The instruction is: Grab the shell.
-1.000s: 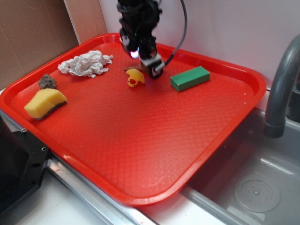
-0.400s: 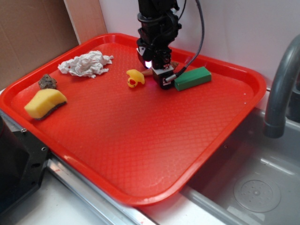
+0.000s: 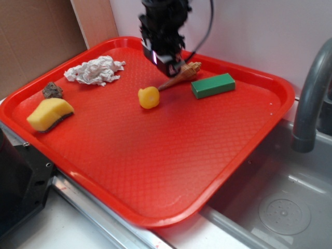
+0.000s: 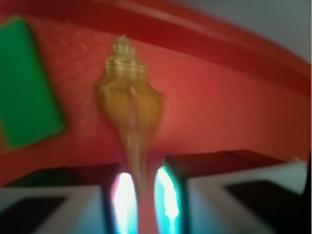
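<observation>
Red textured plastic tray carries everything. On it lies a yellow rubber duck, well clear of the tool. Farther back, the tan ridged spiral shell lies slantwise, its long tip pointing toward the duck, broad end beside the green rectangular block. The wrist view, though blurred, shows the shell's narrow tip running between the tool's fingers; whether they pinch it cannot be told. The exterior view hides that.
</observation>
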